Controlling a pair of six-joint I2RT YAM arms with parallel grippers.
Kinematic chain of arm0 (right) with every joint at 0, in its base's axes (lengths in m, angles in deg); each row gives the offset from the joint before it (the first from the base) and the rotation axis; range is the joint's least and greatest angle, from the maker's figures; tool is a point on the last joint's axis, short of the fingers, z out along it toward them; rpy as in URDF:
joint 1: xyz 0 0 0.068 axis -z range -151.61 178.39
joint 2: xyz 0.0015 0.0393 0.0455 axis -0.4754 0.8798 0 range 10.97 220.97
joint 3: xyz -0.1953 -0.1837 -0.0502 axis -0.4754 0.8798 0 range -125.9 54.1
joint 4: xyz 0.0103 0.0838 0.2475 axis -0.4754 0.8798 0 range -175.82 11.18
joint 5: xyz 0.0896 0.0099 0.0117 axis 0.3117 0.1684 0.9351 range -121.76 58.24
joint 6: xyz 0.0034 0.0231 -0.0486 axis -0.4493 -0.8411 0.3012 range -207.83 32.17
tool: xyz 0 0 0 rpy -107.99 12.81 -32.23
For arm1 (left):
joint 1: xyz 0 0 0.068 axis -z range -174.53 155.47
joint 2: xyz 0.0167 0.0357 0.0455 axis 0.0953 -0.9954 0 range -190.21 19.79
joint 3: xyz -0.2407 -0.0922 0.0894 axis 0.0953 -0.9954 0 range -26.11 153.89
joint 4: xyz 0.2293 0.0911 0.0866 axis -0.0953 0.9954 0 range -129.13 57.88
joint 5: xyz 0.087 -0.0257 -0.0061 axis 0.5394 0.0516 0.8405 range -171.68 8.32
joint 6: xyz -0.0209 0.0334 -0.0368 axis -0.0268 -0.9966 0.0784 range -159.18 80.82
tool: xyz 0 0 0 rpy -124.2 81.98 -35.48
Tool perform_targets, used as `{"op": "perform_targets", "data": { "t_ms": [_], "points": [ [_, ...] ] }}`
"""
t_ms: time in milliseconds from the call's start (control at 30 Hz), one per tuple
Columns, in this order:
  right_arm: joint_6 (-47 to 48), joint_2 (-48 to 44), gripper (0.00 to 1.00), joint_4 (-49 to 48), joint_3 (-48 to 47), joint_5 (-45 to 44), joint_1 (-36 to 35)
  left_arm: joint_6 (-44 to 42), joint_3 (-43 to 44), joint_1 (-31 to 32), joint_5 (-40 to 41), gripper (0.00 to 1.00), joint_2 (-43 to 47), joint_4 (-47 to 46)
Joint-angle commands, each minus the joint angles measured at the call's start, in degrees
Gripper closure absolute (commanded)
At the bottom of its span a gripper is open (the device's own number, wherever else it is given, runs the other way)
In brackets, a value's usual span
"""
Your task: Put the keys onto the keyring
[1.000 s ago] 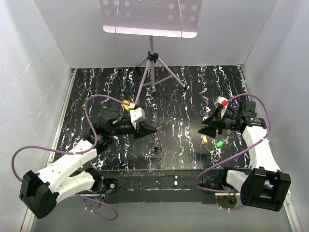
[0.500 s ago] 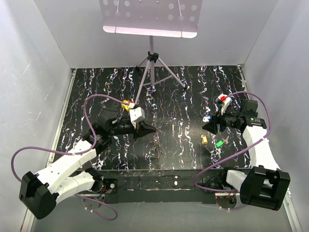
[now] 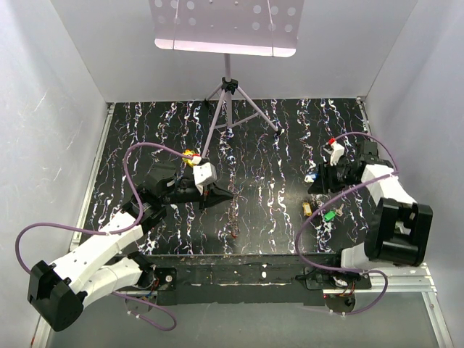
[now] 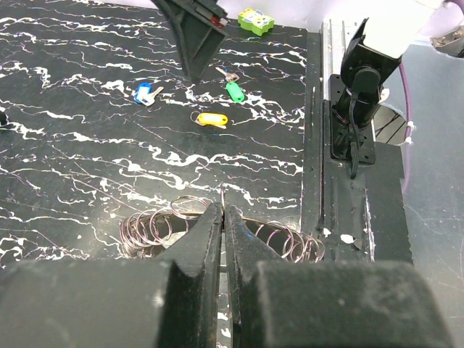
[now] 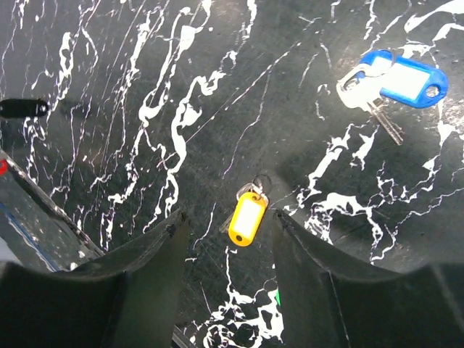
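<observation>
On the right arm's side of the keyring (image 4: 156, 228), the right gripper (image 5: 226, 217) is hanging over the loose keys with its jaws apart and nothing in them. The yellow key (image 5: 248, 219) is lying flat on the black marbled table (image 5: 109, 87), showing in the gap between the two fingers (image 5: 145, 275). The blue key (image 5: 406, 78) is lying farther from the keyring than the yellow one, and the green key (image 4: 233, 90) is sitting just beside them.

Over the last second the right arm has been re-posing. Its elbow has swung away from the near edge, its wrist has come round over the keys, and its jaws are narrowing slightly. This suggests a pick of the yellow key is being lined up, though no key is lifted yet.

At the keyring itself, the left gripper (image 4: 223, 217) is clenched, fingertips pressed together well above the table, and it has not shifted. It is pinching the wire. The keyring is held up off the table, well apart from the coloured keys, so every key is still waiting to be threaded.
</observation>
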Motion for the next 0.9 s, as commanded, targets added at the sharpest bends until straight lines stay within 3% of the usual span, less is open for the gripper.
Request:
{"op": "perform_targets", "data": {
  "t_ms": [0, 167, 867],
  "points": [
    [-3.2, 6.8, 0.46, 3.1, -6.2, -1.4, 0.3, -0.4, 2.9, -0.3, -1.4, 1.00, 1.2, -1.2],
    [-3.1, 12.5, 0.50, 5.2, -8.4, -0.7, 0.2, -0.7, 3.0, -0.3, -1.4, 1.00, 1.1, -1.0],
    [-2.0, 20.6, 0.55, 6.6, -10.3, -3.1, -2.0, -0.5, 3.0, -0.3, -1.7, 1.00, 0.2, -1.0]
  ]
}}
